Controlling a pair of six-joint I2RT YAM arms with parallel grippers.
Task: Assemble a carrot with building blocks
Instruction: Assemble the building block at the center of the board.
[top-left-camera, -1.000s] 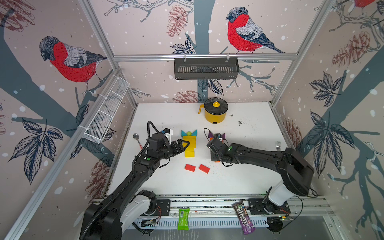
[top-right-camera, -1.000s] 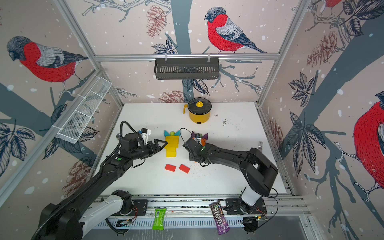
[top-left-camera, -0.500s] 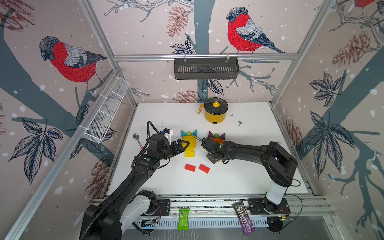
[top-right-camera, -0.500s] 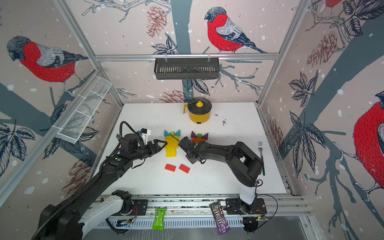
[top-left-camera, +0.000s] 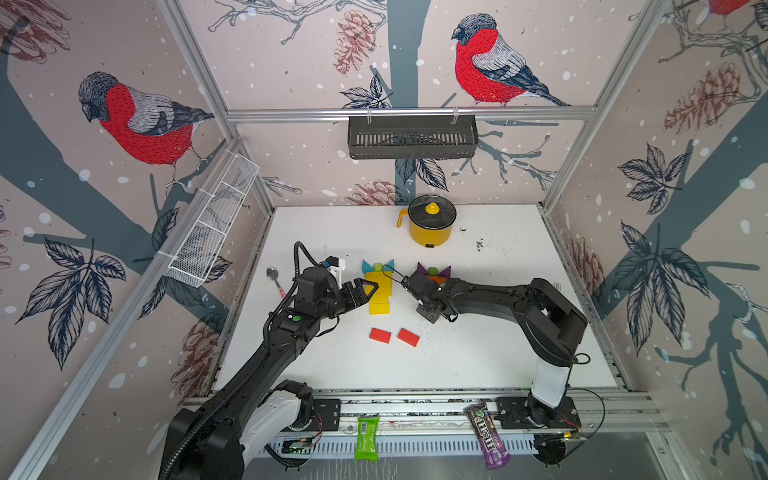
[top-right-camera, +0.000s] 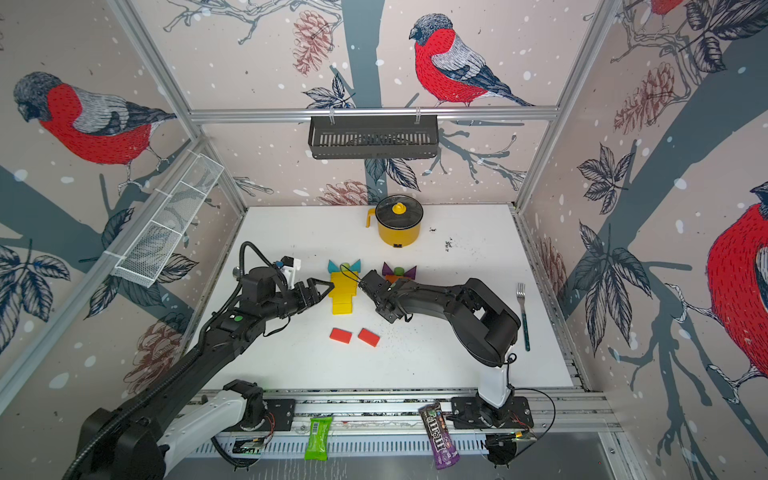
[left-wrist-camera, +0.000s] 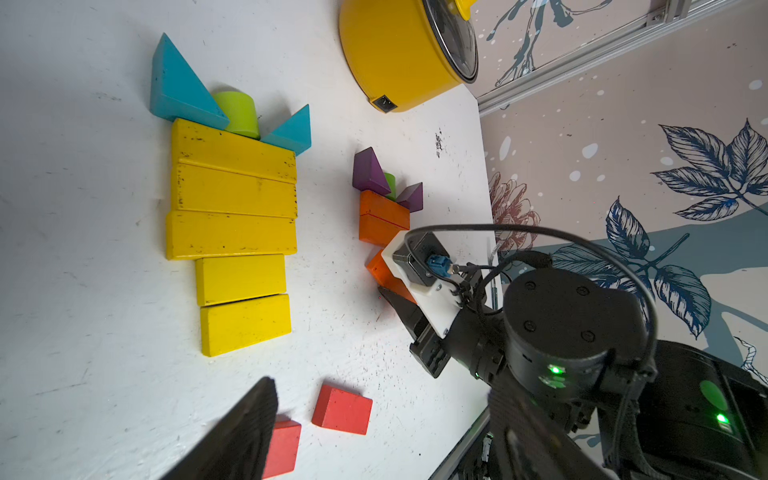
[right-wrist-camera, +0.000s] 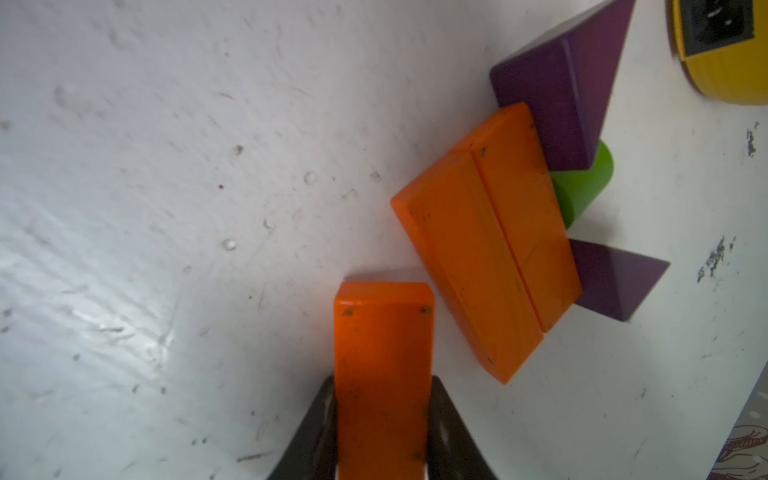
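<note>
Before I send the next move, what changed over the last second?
The right gripper, closed on an orange block, shifted slightly toward the yellow carrot as the right arm folded inward. The left gripper, yellow carrot and red blocks stayed put.

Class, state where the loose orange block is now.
Right wrist view: the loose orange block is gripped in the right hand, close beside the two joined orange blocks, to the right of the yellow carrot.

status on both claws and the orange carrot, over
Left claw open, empty, beside yellow carrot. Right claw shut on orange block, just short of the orange pair. Yellow carrot between the claws.
</note>
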